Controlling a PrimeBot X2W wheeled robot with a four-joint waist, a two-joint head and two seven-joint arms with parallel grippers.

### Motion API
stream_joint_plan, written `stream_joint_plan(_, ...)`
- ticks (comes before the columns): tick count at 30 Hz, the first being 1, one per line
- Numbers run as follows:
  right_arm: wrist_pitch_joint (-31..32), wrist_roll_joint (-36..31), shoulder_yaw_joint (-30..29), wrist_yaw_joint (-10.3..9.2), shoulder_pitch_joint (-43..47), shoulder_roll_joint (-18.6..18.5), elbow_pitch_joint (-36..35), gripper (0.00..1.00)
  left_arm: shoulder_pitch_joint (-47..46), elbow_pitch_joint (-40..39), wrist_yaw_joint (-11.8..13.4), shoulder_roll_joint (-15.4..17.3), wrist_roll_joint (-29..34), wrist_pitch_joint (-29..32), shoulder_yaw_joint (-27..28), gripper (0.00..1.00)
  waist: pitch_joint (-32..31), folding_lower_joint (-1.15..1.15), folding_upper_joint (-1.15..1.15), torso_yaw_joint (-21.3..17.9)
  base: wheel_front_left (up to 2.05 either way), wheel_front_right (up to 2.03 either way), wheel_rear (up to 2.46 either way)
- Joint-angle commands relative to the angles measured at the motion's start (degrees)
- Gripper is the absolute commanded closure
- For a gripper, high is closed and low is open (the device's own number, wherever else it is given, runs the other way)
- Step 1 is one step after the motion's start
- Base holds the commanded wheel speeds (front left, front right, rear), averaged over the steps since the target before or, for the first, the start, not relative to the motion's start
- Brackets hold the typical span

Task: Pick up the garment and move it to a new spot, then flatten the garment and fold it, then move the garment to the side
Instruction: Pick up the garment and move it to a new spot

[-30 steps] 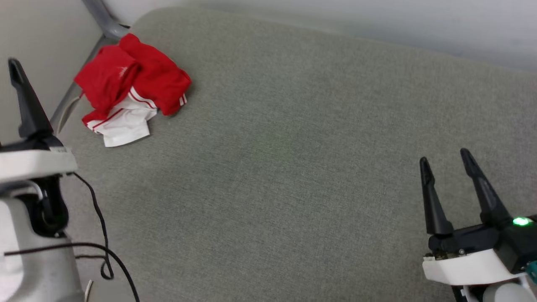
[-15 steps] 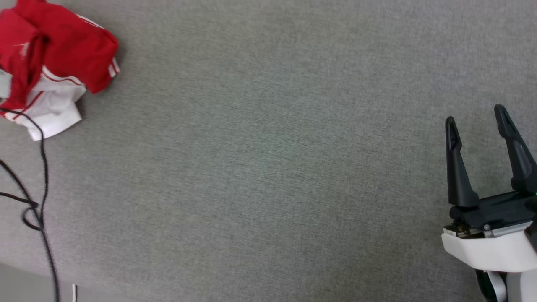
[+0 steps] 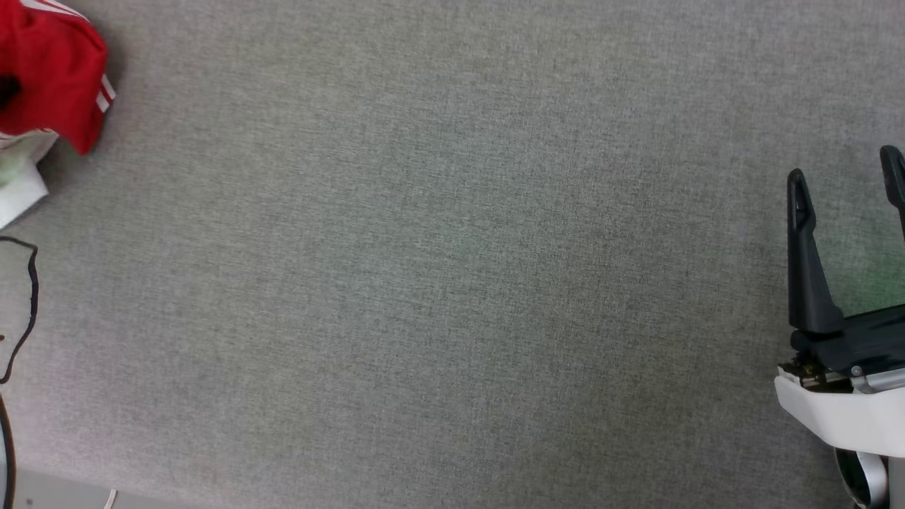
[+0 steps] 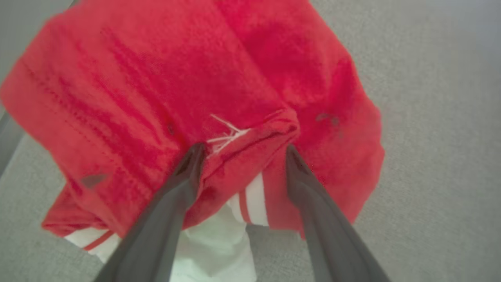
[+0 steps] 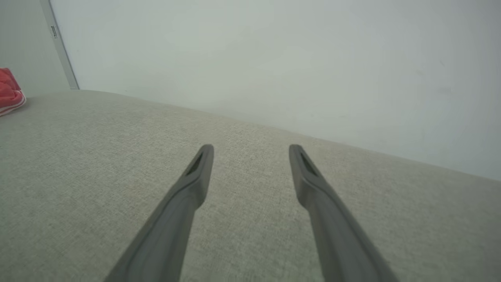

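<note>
The garment is a crumpled red heap with a white sleeve and red-striped trim poking out beneath. It lies on the grey fabric surface and runs off the top left corner of the head view. In the left wrist view my left gripper is open, its two dark fingers standing either side of a raised red fold with a small white mark. My right gripper is open at the far right, low over bare surface with nothing between its fingers. From the right wrist the garment is a red patch at the far left.
A thin black cable loops along the left edge of the head view. The surface's front edge shows at the bottom left. A pale wall rises behind the surface's far rim, with a grey upright strip at its left.
The head camera has swung down and right, so the garment slid to the picture's top left corner and the left arm left that view. The right gripper stays open.
</note>
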Motion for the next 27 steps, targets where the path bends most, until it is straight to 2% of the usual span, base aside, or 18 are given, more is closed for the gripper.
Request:
stream_joint_plan(1,-0.14,0.13,-0.05,-0.04,-0.84,-0.2,-0.37,0.0,-0.54,0.35,0.1,-0.15,0.44,0.22,-0.33,0.0,0.71,-0.01,0.0,-0.3,0.0,0.0,0.0)
stream_joint_plan(6,-0.14,0.02,-0.1,-0.04,-1.32,-0.45,-0.93,0.0,-0.42,5.42,0.16,-2.2,1.47,4.98,-3.85,0.0,1.9,-0.01,0.0,-0.79,0.0,0.0,0.0)
stream_joint_plan(11,-0.14,0.1,-0.11,-0.04,-1.17,0.04,-1.16,0.0,1.01,8.74,0.05,-3.73,2.43,5.57,-6.42,0.0,1.73,-0.01,0.0,-1.21,0.0,0.0,0.0)
stream_joint_plan(12,-0.14,0.13,-0.19,-0.04,-1.14,0.14,-1.14,0.0,1.19,8.99,0.04,-3.54,2.57,5.43,-6.83,0.86,1.55,-0.01,0.0,-1.23,0.0,0.0,0.0)
stream_joint_plan(13,-0.14,0.2,-0.25,-0.04,-1.14,0.27,-1.06,0.0,1.26,8.99,0.04,-3.16,2.97,5.05,-7.33,1.0,1.29,-0.01,0.0,-1.24,0.0,0.0,0.0)
stream_joint_plan(16,-0.14,0.44,-0.53,-0.04,-0.76,0.66,-0.67,0.0,0.3,6.32,-0.01,-2.18,2.97,1.95,-8.17,1.0,0.2,-0.01,0.0,-0.86,0.0,0.0,0.0)
stream_joint_plan(21,-0.14,1.11,0.03,-0.04,-0.82,1.25,0.29,0.0,-2.09,1.22,-0.02,1.67,3.57,-3.93,-10.69,1.0,-2.78,-0.01,0.0,-0.39,0.0,0.0,0.0)
stream_joint_plan(27,-0.14,1.6,0.58,-0.04,-0.22,2.8,1.97,0.0,-4.17,-5.95,-0.02,4.67,4.51,-7.91,-15.85,1.0,-7.77,-0.01,0.0,-0.48,0.0,0.0,0.0)
